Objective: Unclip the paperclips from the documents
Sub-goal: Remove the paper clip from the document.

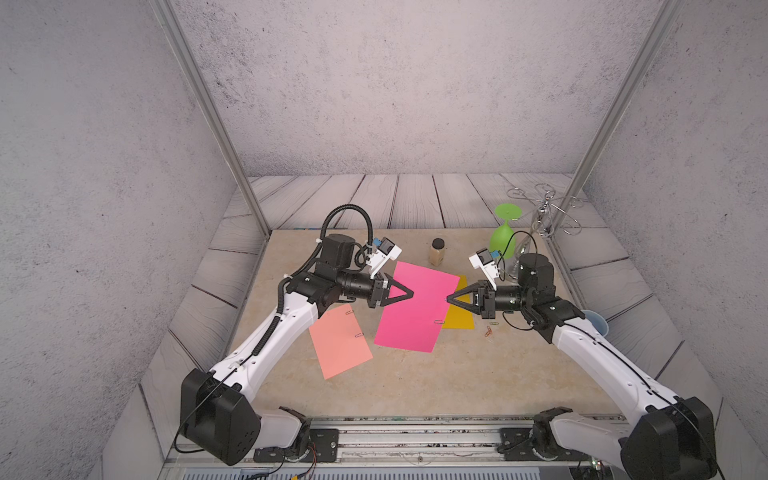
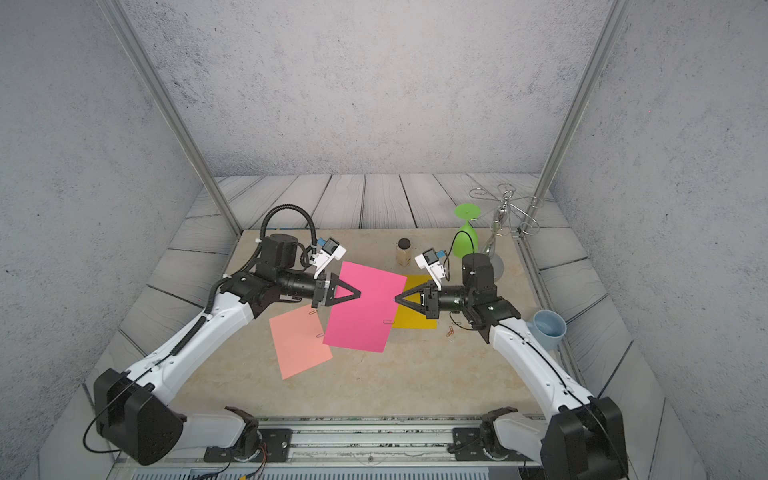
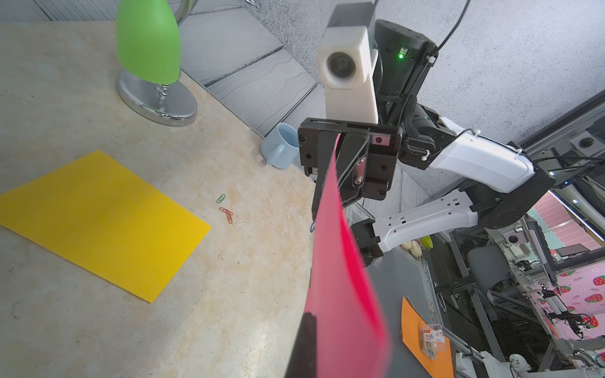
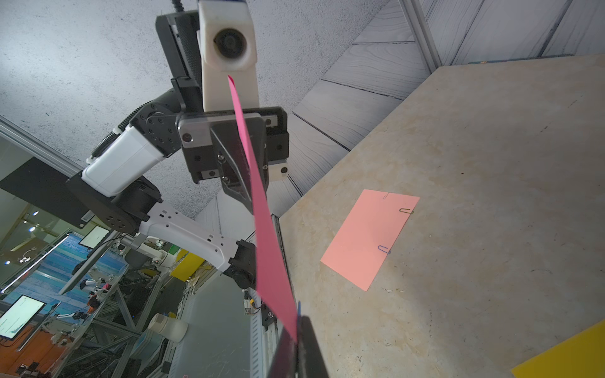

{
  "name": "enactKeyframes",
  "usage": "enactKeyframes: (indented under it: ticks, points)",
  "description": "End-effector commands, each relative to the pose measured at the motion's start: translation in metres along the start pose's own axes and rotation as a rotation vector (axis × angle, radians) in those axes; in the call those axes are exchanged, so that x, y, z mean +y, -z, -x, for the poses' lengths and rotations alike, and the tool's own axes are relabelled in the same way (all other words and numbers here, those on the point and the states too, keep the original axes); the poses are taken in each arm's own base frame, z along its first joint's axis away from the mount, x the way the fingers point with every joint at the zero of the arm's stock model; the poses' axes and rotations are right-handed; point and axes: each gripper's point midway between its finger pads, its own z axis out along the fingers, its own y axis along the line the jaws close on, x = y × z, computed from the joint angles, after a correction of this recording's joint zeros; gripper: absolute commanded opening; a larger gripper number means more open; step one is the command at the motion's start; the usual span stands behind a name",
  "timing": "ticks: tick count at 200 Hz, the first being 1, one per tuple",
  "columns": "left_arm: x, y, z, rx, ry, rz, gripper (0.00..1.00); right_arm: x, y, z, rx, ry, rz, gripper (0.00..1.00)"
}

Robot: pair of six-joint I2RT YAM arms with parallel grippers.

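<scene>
The magenta document (image 1: 415,307) hangs in the air between both arms. My left gripper (image 1: 411,293) is shut on its left edge; in the left wrist view the sheet (image 3: 340,278) hides one finger. My right gripper (image 1: 447,299) is shut at the sheet's right edge, where a sliver of a blue paperclip (image 4: 298,307) shows at the tips. A second paperclip (image 1: 438,322) sits lower on that edge. The salmon document (image 1: 340,345) lies flat with two paperclips (image 4: 406,211) on it. The yellow document (image 1: 459,318) lies under the right gripper. Several loose paperclips (image 3: 227,212) lie beside it.
A small jar (image 1: 437,251) stands behind the sheets. A green glass (image 1: 503,237) hangs upside down on a wire rack (image 1: 544,208) at the back right. A pale blue mug (image 2: 548,328) stands at the table's right edge.
</scene>
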Motion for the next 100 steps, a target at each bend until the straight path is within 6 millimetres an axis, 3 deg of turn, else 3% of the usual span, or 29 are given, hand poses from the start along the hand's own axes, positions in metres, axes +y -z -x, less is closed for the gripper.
enactKeyframes:
  ticks: [1, 100]
  points:
    - [-0.0073, 0.0103, 0.0038, -0.023, -0.034, 0.001, 0.00, 0.0074, 0.0068, 0.0001, -0.012, 0.026, -0.002, 0.06]
    - [-0.0076, 0.0117, 0.0042, -0.025, -0.033, 0.002, 0.00, 0.0063, 0.0080, -0.0006, -0.015, 0.023, -0.006, 0.07]
